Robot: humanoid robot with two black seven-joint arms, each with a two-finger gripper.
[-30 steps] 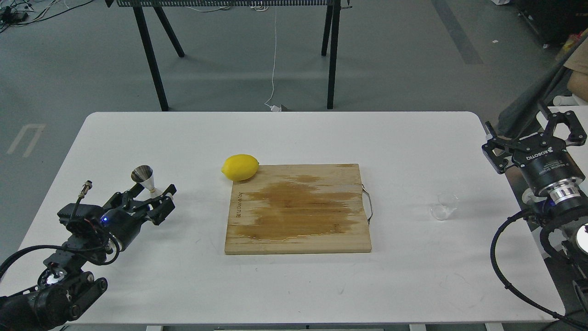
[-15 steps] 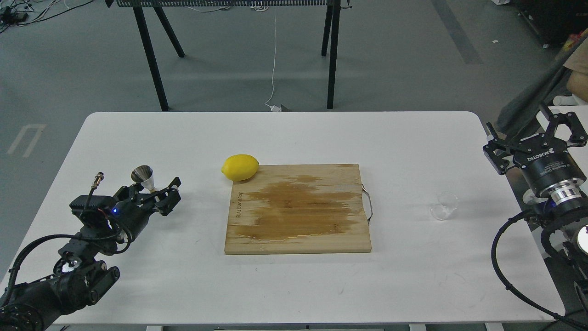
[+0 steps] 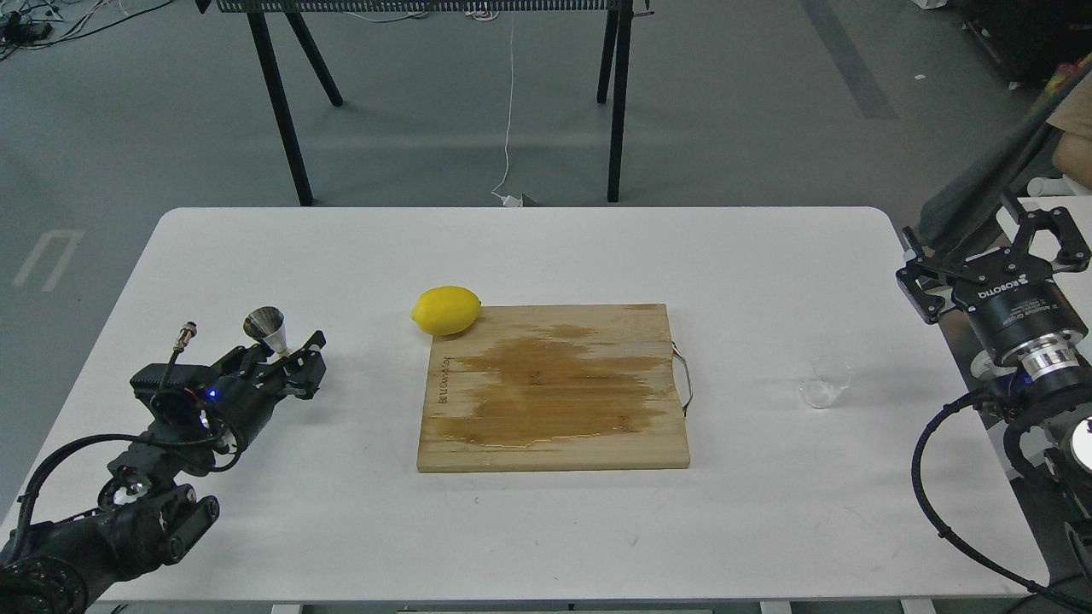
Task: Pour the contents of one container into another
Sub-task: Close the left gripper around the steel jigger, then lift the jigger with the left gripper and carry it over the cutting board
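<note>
The pour has not begun, as far as I can judge. The left gripper (image 3: 294, 362) crowds the lower cone of the steel jigger (image 3: 266, 327), whose upper cone rises just beyond the fingers; whether they are clamped on it or merely alongside I cannot tell. The right gripper (image 3: 994, 247) hangs with fingers apart, and the clear glass cup (image 3: 826, 381) sits untouched on the table well below and inward of it (contents, if any, too faint to see)

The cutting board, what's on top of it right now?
The cutting board carries a wide dark wet-looking stain. The lemon overlaps its far left corner; whether it rests on the wood cannot be told.
</note>
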